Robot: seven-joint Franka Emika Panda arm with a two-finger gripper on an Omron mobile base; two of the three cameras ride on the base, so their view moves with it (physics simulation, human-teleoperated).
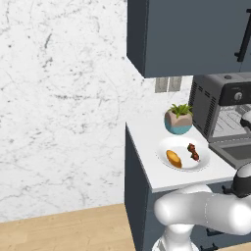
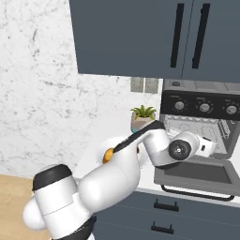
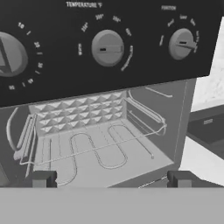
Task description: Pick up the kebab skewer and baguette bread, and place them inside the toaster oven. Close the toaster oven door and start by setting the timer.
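- White marble wall fills the left base view, and you can take the toaster oven (image 1: 220,105) at the right edge as your landmark. Its door (image 1: 234,149) lies folded down flat in front of the cavity. Just left of the door sits a white plate (image 1: 203,161) on the pale counter (image 1: 147,142). The baguette bread (image 1: 173,158) lies on the plate's left half and the kebab skewer (image 1: 193,152) on its right half, nearer the oven, apart from each other. Behind the plate, beside the oven's vented side, stands a potted plant (image 1: 178,119). Both foods seem laid out close to the oven so each needs only a short carry.
- Seen from the right base view, the oven sits under blue-grey wall cabinets (image 2: 140,37), with three round knobs (image 2: 205,107) along its black panel. Your arm reaches across the counter and ends just in front of the open cavity, above the lowered door. A little of the baguette shows beside the arm; the skewer is hidden behind it.
- Looking along the hand, the gripper (image 3: 112,178) faces straight into the oven. Its fingertips (image 3: 43,178) stand wide apart with nothing between them. Past them lie the silver wire rack (image 3: 87,148) and the bare oven floor, knobs overhead. Nothing has been loaded yet, so I judge that your hand must go back to the plate first.
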